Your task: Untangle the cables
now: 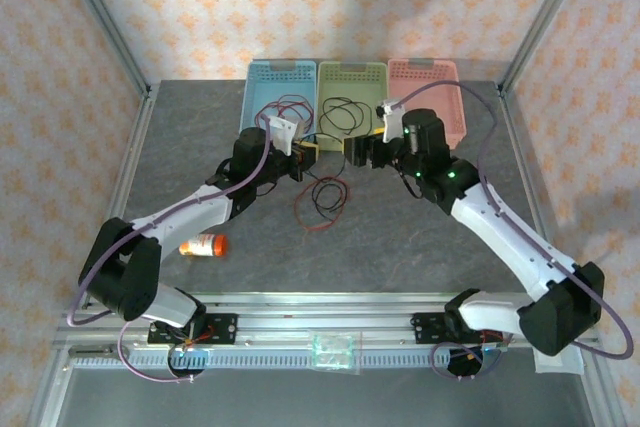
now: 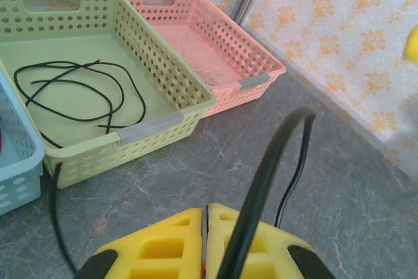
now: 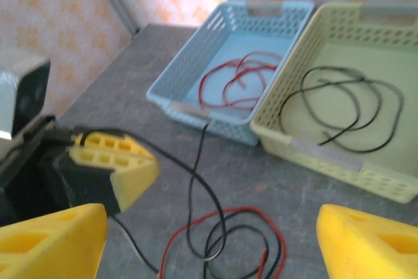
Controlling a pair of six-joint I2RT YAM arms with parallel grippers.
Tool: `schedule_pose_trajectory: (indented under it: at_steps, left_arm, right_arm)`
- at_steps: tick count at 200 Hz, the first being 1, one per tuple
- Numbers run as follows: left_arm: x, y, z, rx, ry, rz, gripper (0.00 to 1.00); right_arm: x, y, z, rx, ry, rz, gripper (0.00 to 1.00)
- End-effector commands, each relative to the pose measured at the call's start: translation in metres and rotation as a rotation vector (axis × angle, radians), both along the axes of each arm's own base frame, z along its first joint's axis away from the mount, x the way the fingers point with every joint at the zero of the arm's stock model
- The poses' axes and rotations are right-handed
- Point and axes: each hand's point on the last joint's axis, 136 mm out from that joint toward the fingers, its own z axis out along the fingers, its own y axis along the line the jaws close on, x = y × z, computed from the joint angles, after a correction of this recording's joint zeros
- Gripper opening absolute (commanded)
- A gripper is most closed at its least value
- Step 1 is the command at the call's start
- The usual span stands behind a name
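Observation:
A tangle of red and black cables (image 1: 320, 202) lies on the grey table in front of the baskets; in the right wrist view the cable tangle (image 3: 241, 246) sits low between the fingers. My left gripper (image 1: 298, 155) hovers just left of it, its yellow fingers (image 2: 163, 246) pressed shut. A black cable (image 2: 274, 155) arches up from them, and a bit of red shows in the seam. My right gripper (image 3: 209, 246) is open wide above the tangle, holding nothing; from above the right gripper (image 1: 358, 154) faces the left one.
Three baskets line the back: the blue basket (image 1: 262, 72) with a red cable (image 3: 235, 83), the green basket (image 2: 157, 125) with a black cable (image 2: 72, 89), and the pink basket (image 2: 261, 80) with a whitish cable (image 2: 196, 63). An orange bottle (image 1: 204, 245) lies front left.

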Motion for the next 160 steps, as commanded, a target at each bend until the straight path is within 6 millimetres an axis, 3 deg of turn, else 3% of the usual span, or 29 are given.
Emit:
schedule_pose_trajectory:
  at_steps: [1,36,58,93,160]
  left_arm:
    - [0.000,0.004,0.028,-0.014,-0.067,-0.002,0.00]
    - [-0.008,0.000,0.035,-0.036,-0.080,-0.045,0.00]
    - [-0.012,0.000,0.037,-0.044,-0.084,-0.058,0.00]
    - [-0.015,0.000,0.037,-0.055,-0.080,-0.059,0.00]
    - [-0.009,0.007,0.032,-0.072,-0.053,0.001,0.00]
  right_arm:
    - [-0.013,0.017,-0.008,0.013,0.057,0.168,0.82]
    - [0.000,0.026,-0.026,-0.001,0.084,0.211,0.85]
    - [0.007,0.028,-0.034,-0.009,0.083,0.206,0.82]
    - [0.006,0.038,-0.027,0.042,0.082,0.255,0.59]
    - [0.001,0.031,-0.021,0.038,0.071,0.233,0.18]
